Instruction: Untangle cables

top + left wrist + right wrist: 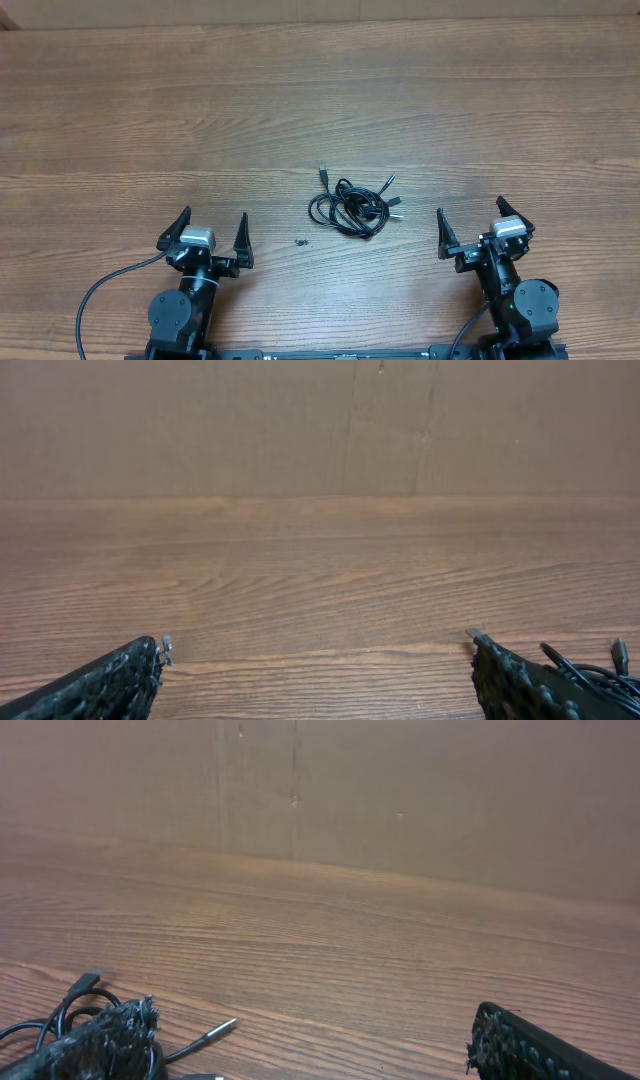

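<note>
The cables (pixel 352 205) lie as one small black tangle in the middle of the wooden table, with plug ends sticking out at its top and right. My left gripper (pixel 214 215) stands open near the front edge, left of the tangle and apart from it. On the other side, my right gripper (pixel 470 208) is open too, with nothing between its fingers. In the left wrist view the gripper (pixel 315 642) frames bare wood, and the cables (pixel 600 672) peek out behind the right finger. In the right wrist view the gripper (pixel 315 1012) is empty; the cables (pixel 75 995) and a silver-tipped plug (pixel 215 1030) lie by the left finger.
A tiny dark speck (pixel 300 241) lies on the wood just left of the tangle. A brown cardboard wall (pixel 380 420) closes off the far side of the table. The left arm's thick black cable (pixel 100 290) loops at the front left.
</note>
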Controlling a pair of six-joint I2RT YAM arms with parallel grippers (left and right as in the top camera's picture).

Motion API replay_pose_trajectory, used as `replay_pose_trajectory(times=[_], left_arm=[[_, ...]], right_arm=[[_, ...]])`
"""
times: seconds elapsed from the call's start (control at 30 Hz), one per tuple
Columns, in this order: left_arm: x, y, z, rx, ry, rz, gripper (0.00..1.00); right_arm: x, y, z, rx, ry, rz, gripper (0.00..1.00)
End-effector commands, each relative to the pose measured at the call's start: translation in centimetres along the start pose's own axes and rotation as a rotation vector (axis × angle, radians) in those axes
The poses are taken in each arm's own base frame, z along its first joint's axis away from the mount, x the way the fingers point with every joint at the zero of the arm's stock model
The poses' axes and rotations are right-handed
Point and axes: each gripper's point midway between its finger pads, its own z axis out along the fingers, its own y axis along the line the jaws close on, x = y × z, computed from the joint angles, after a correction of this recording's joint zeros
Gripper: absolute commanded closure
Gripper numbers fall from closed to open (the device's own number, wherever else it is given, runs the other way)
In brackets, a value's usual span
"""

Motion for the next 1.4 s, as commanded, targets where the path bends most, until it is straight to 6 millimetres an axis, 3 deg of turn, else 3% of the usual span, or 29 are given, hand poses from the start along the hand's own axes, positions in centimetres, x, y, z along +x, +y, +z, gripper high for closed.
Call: replay_pose_trajectory(times=[0.0,0.73,1.37], left_arm=[[-0.1,0.1,0.0,-0.004,-0.006,0.018,0.0],[-3.7,-0.6,-2.1,0.023,0.037,0.026,0.0],[-4.4,-1.0,-2.7,0.035,0.094,0.035,0.0]], right_arm=[[-0.2,0.0,0.0,-0.004,-0.014,0.0,0.0],[-0.2,0.0,0.0,-0.004,-0.014,0.0,0.0],[-0.2,0.1,0.0,-0.005,-0.014,0.0,0.0]])
